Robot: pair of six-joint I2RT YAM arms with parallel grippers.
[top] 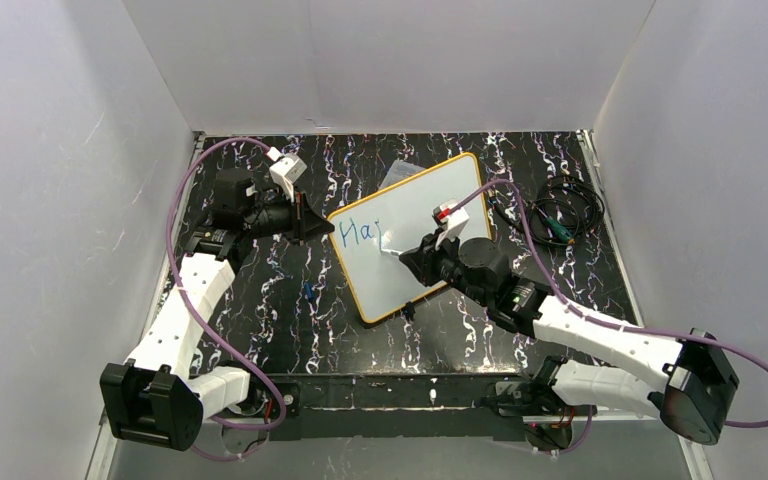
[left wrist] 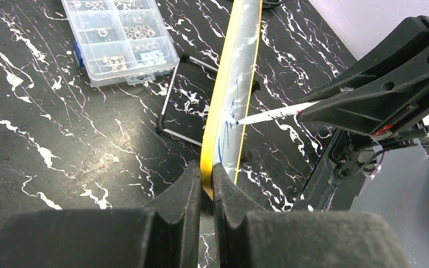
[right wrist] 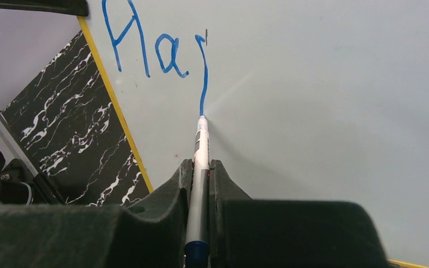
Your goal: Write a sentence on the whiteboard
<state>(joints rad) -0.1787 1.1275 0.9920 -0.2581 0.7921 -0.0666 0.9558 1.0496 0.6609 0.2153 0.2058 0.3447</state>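
Black fingers of our right gripper (right wrist: 201, 167) clench a slim white marker (right wrist: 201, 146), its tip touching the orange-framed white whiteboard (right wrist: 324, 111), propped on the black marbled table (top: 290, 300) between our arms; our left gripper (left wrist: 206, 176) pinches its frame edge. Pressing too hard could twist the board in that pinch and smear strokes. Our thin blue sentence (right wrist: 156, 50) reads only "Ha" plus one downstroke

**A:** what's the right gripper (right wrist: 201, 165) up to?

**B:** fingers pinched tight on a marker (right wrist: 202, 142) that points to 12 o'clock, tip touching the whiteboard (right wrist: 324, 111)

**A:** anything written?

**B:** the sentence (right wrist: 143, 56) up at 11 o'clock reads "Ha" in blue, plus one long downstroke ending right at the tip. The yellow frame (right wrist: 114, 106) runs from 11 to 7, with the black marbled table (right wrist: 61, 128) out at 9 o'clock
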